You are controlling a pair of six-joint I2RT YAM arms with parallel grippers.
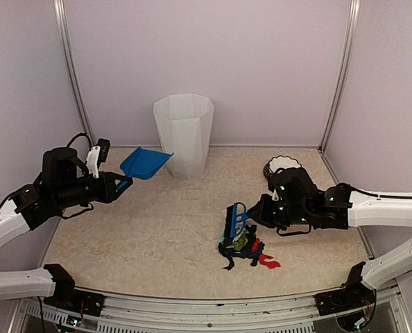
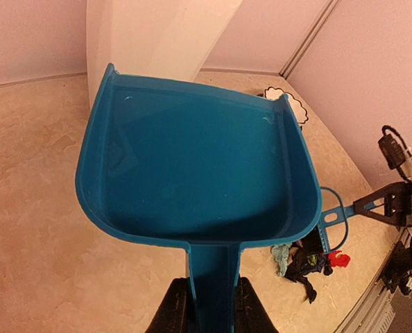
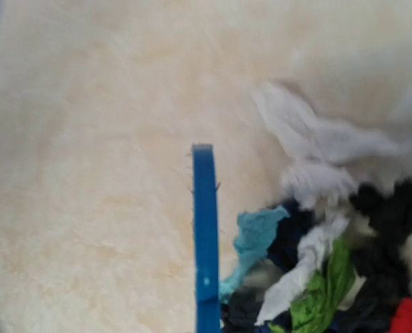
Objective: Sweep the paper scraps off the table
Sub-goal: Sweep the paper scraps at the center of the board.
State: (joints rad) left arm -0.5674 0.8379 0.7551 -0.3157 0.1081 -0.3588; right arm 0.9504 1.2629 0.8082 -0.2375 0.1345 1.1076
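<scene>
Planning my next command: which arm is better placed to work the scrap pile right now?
Right, probably. The right gripper holds the brush over the paper scraps, while the left gripper holds the empty dustpan near the bin, away from them.

top: high, wide | left wrist: forward | right wrist: down, close | shared: paper scraps (image 1: pixel 250 251)

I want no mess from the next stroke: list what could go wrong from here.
1. The dustpan is empty and held near the bin, far from the paper scraps; a brush stroke now would likely just scatter them across the table.
2. The pile lies fairly near the table's front edge, so scraps might slide off.
3. Against the pale table, the white scraps could be missed.
</scene>
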